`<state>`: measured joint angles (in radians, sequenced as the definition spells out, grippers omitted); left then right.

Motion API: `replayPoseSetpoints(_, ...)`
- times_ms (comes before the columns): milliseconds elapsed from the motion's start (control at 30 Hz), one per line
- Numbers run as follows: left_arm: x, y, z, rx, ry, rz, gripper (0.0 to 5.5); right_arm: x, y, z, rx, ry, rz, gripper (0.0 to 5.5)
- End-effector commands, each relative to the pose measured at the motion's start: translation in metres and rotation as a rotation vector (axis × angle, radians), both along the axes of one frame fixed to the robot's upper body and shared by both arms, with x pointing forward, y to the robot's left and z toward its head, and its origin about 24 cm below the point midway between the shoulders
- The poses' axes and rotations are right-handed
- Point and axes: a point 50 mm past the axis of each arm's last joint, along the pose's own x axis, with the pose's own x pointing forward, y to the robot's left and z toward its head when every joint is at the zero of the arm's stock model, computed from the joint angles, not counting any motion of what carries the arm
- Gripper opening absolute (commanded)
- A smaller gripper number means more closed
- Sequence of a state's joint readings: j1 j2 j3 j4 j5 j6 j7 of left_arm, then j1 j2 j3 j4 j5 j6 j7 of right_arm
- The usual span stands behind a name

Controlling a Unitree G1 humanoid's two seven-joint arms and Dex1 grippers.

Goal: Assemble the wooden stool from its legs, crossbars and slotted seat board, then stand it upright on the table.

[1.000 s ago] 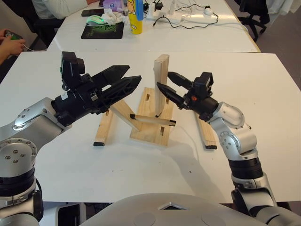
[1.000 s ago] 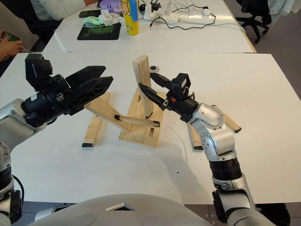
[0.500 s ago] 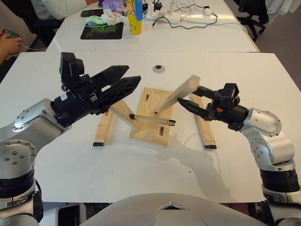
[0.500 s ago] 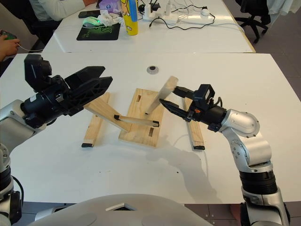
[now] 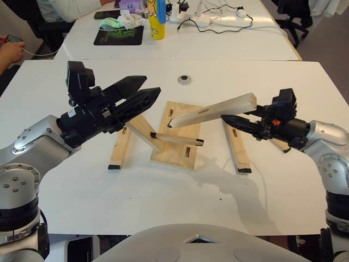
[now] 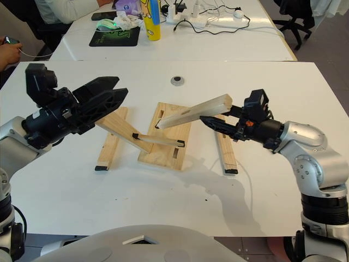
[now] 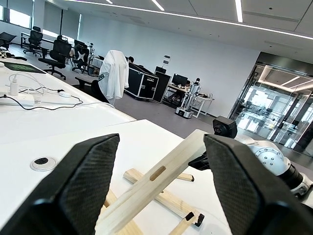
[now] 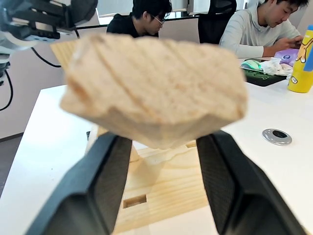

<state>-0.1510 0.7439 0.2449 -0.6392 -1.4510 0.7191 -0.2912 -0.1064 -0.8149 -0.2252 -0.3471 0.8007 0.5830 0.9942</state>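
Seat board (image 5: pixel 172 155) lies flat on the white surface (image 5: pixel 283 185), with a dark-tipped crossbar (image 5: pixel 177 138) across it and loose legs (image 5: pixel 121 146) flat at either side. The right gripper (image 5: pixel 235 116) has its jaws closed on a wooden leg (image 5: pixel 210 112), held at a slant, its far end low over the board. The left gripper (image 5: pixel 152 86) hovers above the board's left edge, jaws part open and empty.
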Motion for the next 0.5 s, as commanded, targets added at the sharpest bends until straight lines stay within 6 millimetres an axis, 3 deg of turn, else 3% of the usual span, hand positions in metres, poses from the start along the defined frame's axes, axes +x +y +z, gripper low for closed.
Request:
replayPoseSetpoints(33, -0.002, 0.005, 0.000, 0.022, 0.007, 0.020, 3.18, -0.008, -0.022, 0.006, -0.093, 0.039, 0.003, 2.06)
replayPoseSetpoints(167, -0.005, 0.008, -0.001, 0.022, 0.008, 0.045, 3.18, -0.020, -0.032, 0.010, -0.165, 0.087, 0.066, 2.06)
replayPoseSetpoints(500, -0.008, 0.014, -0.002, 0.014, 0.011, 0.084, 3.18, -0.028, -0.022, 0.015, -0.199, 0.084, 0.173, 2.06)
